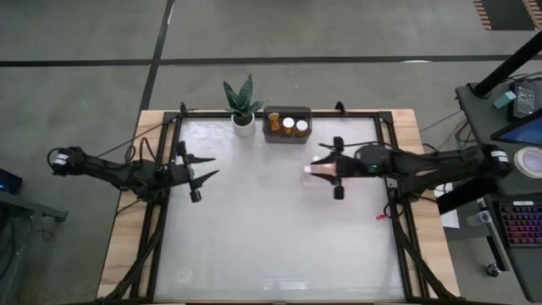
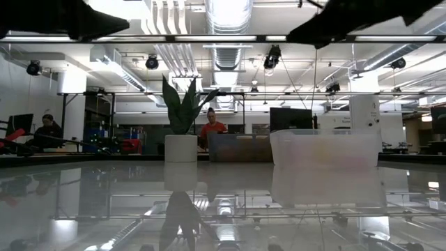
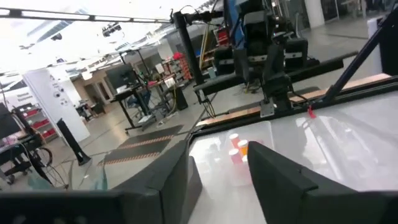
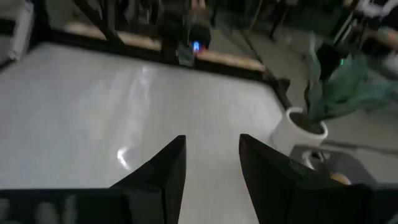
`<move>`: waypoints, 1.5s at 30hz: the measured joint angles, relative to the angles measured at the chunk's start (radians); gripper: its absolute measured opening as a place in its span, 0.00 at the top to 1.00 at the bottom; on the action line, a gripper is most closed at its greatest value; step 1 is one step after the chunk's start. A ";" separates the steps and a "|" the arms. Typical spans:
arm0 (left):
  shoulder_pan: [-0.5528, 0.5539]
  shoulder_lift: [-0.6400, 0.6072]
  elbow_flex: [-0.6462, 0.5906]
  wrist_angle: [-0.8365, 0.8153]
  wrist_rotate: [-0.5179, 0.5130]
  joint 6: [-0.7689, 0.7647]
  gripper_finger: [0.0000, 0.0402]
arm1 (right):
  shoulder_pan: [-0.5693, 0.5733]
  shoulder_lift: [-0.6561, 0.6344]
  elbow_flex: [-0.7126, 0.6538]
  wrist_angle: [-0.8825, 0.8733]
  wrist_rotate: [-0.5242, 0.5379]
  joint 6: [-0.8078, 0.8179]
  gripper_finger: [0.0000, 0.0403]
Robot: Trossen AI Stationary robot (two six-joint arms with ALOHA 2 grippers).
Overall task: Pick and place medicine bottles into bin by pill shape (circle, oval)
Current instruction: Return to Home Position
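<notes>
The low view shows the translucent white plastic bin (image 2: 324, 148), standing beside the dark grey bin (image 2: 230, 148). From above, the grey one holds three medicine bottles (image 1: 288, 125), while the small pink bottles (image 1: 315, 170), too blurred to count, lie just under the right gripper (image 1: 318, 158). Both it and the left gripper (image 1: 212, 166) hover with fingers spread, grasping nothing.

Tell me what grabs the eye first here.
Two dark arms reach in from both sides, left gripper and right gripper open above the white table. At the far edge a green plant stands beside a dark bin of amber bottles.
</notes>
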 joint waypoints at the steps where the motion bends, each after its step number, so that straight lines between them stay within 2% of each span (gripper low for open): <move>1: 0.000 -0.020 -0.015 0.000 0.000 -0.012 0.64 | 0.000 -0.036 -0.028 0.016 -0.004 -0.004 0.65; 6: 0.002 -0.132 -0.091 0.022 0.000 -0.077 0.71 | 0.000 -0.210 -0.153 0.057 -0.006 -0.029 0.65; 9: 0.001 -0.181 -0.138 0.039 -0.001 -0.106 0.74 | 0.000 -0.307 -0.214 0.071 -0.043 -0.039 0.65; 12: 0.002 -0.218 -0.183 0.057 -0.003 -0.109 0.78 | 0.000 -0.392 -0.285 0.119 -0.083 -0.058 0.65; 18: 0.001 -0.288 -0.270 0.116 -0.002 -0.113 0.83 | 0.000 -0.543 -0.415 0.218 -0.098 -0.124 0.65; 29: 0.001 -0.325 -0.271 0.111 0.002 -0.161 0.87 | 0.002 -0.828 -0.590 0.341 -0.134 -0.083 0.65; 31: 0.001 -0.314 -0.271 0.110 0.001 -0.161 0.87 | 0.000 -0.868 -0.602 0.301 -0.129 -0.063 0.65; 37: 0.000 -0.279 -0.272 0.108 -0.004 -0.161 0.87 | 0.001 -0.859 -0.603 0.298 -0.159 0.001 0.65; 45: 0.000 -0.235 -0.273 0.112 -0.005 -0.161 0.87 | 0.000 -0.828 -0.603 0.282 -0.160 0.267 0.65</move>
